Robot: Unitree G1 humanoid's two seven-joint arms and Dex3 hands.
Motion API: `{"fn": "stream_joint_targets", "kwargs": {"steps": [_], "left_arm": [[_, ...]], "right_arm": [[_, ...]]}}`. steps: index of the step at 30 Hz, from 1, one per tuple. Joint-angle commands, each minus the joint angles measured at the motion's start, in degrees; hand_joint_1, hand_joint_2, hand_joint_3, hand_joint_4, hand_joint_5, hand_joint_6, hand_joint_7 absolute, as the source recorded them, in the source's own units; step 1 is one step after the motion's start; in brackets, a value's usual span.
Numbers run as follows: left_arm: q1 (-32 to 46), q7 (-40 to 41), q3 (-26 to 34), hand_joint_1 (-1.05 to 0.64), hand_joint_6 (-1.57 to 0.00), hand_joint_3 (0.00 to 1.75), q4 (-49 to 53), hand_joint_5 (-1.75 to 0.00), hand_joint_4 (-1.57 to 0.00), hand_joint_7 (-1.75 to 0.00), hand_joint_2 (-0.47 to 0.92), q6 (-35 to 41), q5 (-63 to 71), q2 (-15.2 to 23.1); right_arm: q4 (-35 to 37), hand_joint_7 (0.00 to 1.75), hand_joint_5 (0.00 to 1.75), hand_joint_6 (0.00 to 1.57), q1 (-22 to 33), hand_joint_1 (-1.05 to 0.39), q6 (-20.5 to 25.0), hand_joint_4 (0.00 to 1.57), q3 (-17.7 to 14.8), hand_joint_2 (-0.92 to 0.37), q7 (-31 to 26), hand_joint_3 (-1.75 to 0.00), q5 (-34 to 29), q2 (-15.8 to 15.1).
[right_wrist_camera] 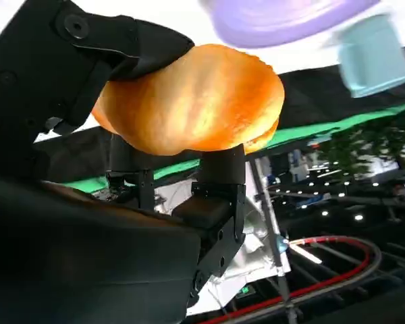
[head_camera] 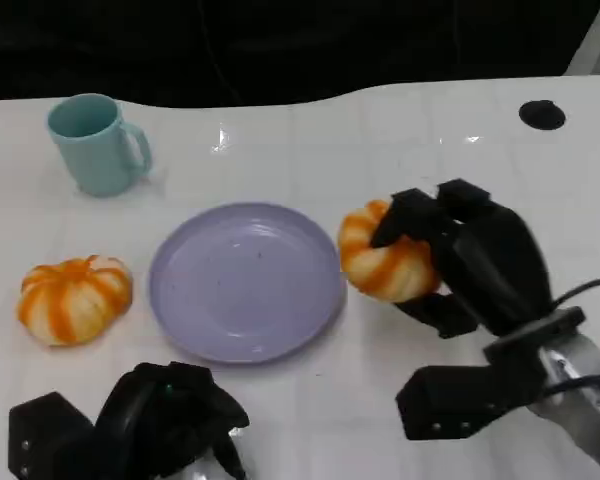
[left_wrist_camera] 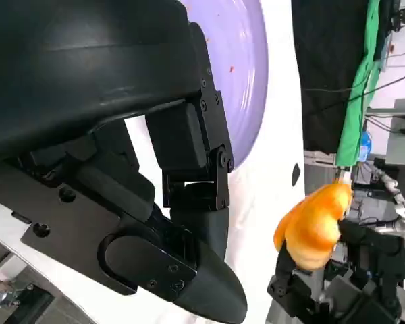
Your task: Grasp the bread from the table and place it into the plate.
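Observation:
My right hand [head_camera: 460, 262] grips an orange-and-white striped bread bun [head_camera: 382, 258] just off the right rim of the lavender plate [head_camera: 245, 282]. The right wrist view shows the bun [right_wrist_camera: 196, 98] clamped between the black fingers [right_wrist_camera: 219, 196], with the plate [right_wrist_camera: 283, 17] beyond it. A second striped bun [head_camera: 74, 298] lies on the table to the left of the plate. My left hand [head_camera: 145, 425] rests low at the front left, fingers curled in, holding nothing. In the left wrist view the held bun [left_wrist_camera: 314, 226] appears past the plate [left_wrist_camera: 239, 74].
A teal mug [head_camera: 98, 143] stands at the back left of the white table [head_camera: 310, 140]. A small black disc [head_camera: 541, 114] sits at the back right. The table's far edge borders a dark background.

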Motion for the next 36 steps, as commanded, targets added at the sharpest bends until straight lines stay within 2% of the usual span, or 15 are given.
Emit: {"fn": "stream_joint_targets", "kwargs": {"steps": [1, 12, 16, 20, 26, 27, 29, 30, 32, 33, 34, 35, 36], "left_arm": [[-0.05, -0.23, 0.2, -1.05, -1.57, 0.0, 0.53, -0.91, -1.51, -0.48, 0.78, -0.35, -0.45, 0.38], [0.44, 0.14, -0.13, -1.05, -1.57, 0.01, -0.04, -0.9, -1.52, -0.48, 0.79, -0.91, 0.13, 0.51], [0.56, 0.46, -0.31, -1.05, -1.57, 0.0, -0.43, -0.9, -1.51, -0.48, 0.78, -0.33, 0.25, 0.5], [0.4, 0.27, -0.44, -1.05, -1.57, 0.0, -0.09, -0.9, -1.52, -0.48, 0.78, -0.61, 0.2, 0.42], [0.59, 0.66, -0.71, -1.05, -1.57, 0.0, -0.45, -0.9, -1.52, -0.48, 0.77, -0.3, 0.35, 0.21], [0.68, 0.88, -0.83, -1.05, -1.57, 0.0, -0.67, -0.89, -1.52, -0.48, 0.77, -0.21, 0.57, 0.22], [0.8, 1.13, -1.05, -1.05, -1.57, 0.0, -0.93, -0.89, -1.52, -0.48, 0.78, -0.24, 0.89, 0.26], [0.83, 1.24, -1.15, -1.05, -1.57, 0.0, -1.03, -0.89, -1.52, -0.48, 0.78, -0.23, 1.01, 0.3], [0.86, 1.3, -1.26, -1.05, -1.57, 0.0, -1.11, -0.89, -1.53, -0.49, 0.78, -0.24, 1.09, 0.34], [0.84, 1.12, -1.26, -1.05, -1.57, 0.0, -1.06, -0.89, -1.53, -0.49, 0.78, -0.36, 0.99, 0.33], [0.82, 1.0, -1.24, -1.05, -1.57, 0.01, -1.04, -0.89, -1.53, -0.49, 0.78, -0.4, 0.93, 0.3], [0.82, 1.01, -1.21, -1.05, -1.57, 0.01, -0.99, -0.89, -1.53, -0.48, 0.78, -0.48, 0.97, 0.28], [0.83, 1.04, -1.19, -1.05, -1.57, 0.01, -0.97, -0.89, -1.53, -0.48, 0.78, -0.53, 1.01, 0.25]], "right_arm": [[-0.07, 1.69, 1.75, 0.78, -3.57, -0.19, 0.59, 0.99, 0.13, -0.31, 2.39, -1.34, 0.52, 2.39], [12.78, 1.74, 1.75, 0.72, -11.72, -0.17, 0.5, 0.94, 1.87, -0.35, 6.09, -1.28, 2.17, 10.62], [18.78, 1.75, 1.75, 0.73, -13.95, -0.16, -1.46, 0.95, 3.17, -0.35, 4.36, -1.2, 1.81, 13.23], [23.63, 1.75, 1.75, 0.74, -15.67, -0.23, -2.05, 0.96, 4.5, -0.38, 2.22, -1.24, 1.23, 15.54], [28.48, 1.75, 1.75, 0.72, -17.22, -0.17, -2.66, 0.96, 5.64, -0.36, -1.24, -1.24, 1.2, 17.96], [29.04, 1.68, 1.75, 0.73, -17.45, -0.16, -2.53, 0.96, 5.63, -0.36, -1.35, -1.21, 1.37, 18.34], [29.74, 1.38, 1.75, 0.8, -17.62, -0.16, -2.49, 0.9, 5.1, -0.39, -0.34, -1.14, 2.44, 19.09], [29.91, 1.08, 1.69, 0.84, -17.62, -0.17, -2.66, 0.83, 4.74, -0.43, 0.68, -1.02, 3.21, 19.35], [29.85, 0.7, 1.56, 0.89, -17.66, -0.18, -2.57, 0.77, 4.53, -0.54, 3.75, -0.78, 4.46, 19.44], [29.56, 0.44, 1.24, 0.75, -17.84, -0.22, -1.69, 0.58, 4.97, -0.61, 6.44, -0.66, 4.54, 19.21], [29.22, 0.28, 0.95, 0.65, -17.98, -0.25, -0.86, 0.48, 5.35, -0.69, 8.93, -0.54, 4.55, 18.98], [28.67, 0.16, 0.72, 0.56, -17.96, -0.28, -0.01, 0.42, 5.53, -0.76, 11.66, -0.42, 4.73, 18.84], [28.08, 0.07, 0.48, 0.43, -17.82, -0.36, 0.65, 0.27, 5.53, -0.85, 13.65, -0.26, 4.93, 18.76]]}}
